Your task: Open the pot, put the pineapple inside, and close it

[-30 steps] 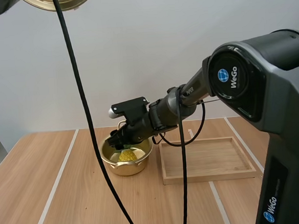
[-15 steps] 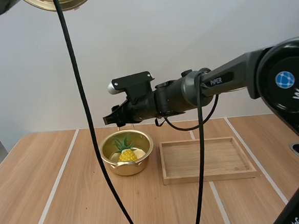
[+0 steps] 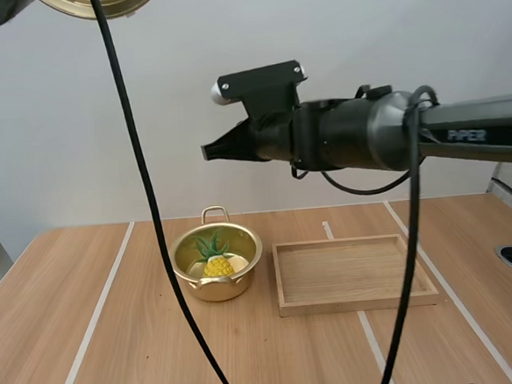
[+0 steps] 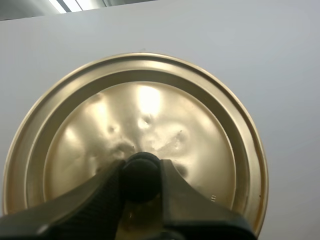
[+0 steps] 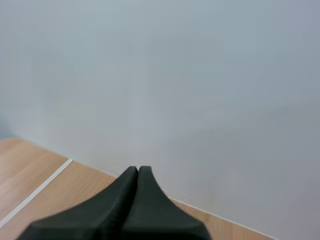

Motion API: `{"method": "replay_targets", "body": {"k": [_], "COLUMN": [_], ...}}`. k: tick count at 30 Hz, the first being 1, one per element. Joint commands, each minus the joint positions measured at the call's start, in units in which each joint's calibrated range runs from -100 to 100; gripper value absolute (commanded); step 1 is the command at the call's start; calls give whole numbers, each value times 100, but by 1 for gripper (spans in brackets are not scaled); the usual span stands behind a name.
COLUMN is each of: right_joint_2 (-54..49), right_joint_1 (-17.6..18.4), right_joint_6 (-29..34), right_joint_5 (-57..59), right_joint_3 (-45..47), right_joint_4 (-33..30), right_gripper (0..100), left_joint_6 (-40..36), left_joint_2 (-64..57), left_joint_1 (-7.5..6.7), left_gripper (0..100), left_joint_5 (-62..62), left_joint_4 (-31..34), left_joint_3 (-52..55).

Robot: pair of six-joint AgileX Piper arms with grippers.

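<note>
Count for you: one pot (image 3: 217, 288), one pineapple (image 3: 217, 266), one lid (image 3: 102, 1), one wooden tray (image 3: 360, 303), two pincers.

Pot sits open on the counter (image 3: 63, 328), just left of the tray, with a narrow gap between them. It's gold, with a loop handle on its far side. Pineapple lies inside the pot, yellow body at the near side and green leaves toward the far rim.

Lid is off the pot. You can see its gold rim at the top edge of the high view, well above the pot and to its left. Left pincer (image 4: 142, 176) clamps the lid's black knob between its two fingers (image 4: 100, 195). The lid's gold face (image 4: 150, 115) spreads out behind the knob, with a few dents near the centre.

Right pincer (image 5: 137, 172) is closed on nothing, both fingers pressed together into one dark wedge. In the high view it (image 3: 209, 151) hangs high over the counter with its tip pointing left, above the pot and well clear of it. Right arm comes in level from the right side.
</note>
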Motion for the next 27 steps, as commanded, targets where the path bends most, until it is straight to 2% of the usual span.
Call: {"method": "replay_targets", "body": {"k": [1,5,10,17,27], "right_joint_2": [-321,-680,-1450,-2405,-3558], "right_joint_1": [-63,-369,-766,-829,-1123], "right_joint_6": [0,0,0,0,0], "right_joint_5": [-1034,-1354,-267,-356,-333], "right_joint_3": [-18,-4,-4,21,149], "right_joint_4": [11,11,11,11,11], "right_gripper": [0,0,0,0,0], "left_joint_6": [-59,-59,-59,-59,-59], "left_joint_2": [-38,-38,-38,-38,-38], "left_joint_1": [6,6,6,6,6], "left_gripper": [0,0,0,0,0], "left_joint_5": [-121,-121,-121,-121,-121], "left_joint_4": [-88,-88,-88,-88,-88], "left_joint_3": [-32,-32,-32,-32,-32]}}
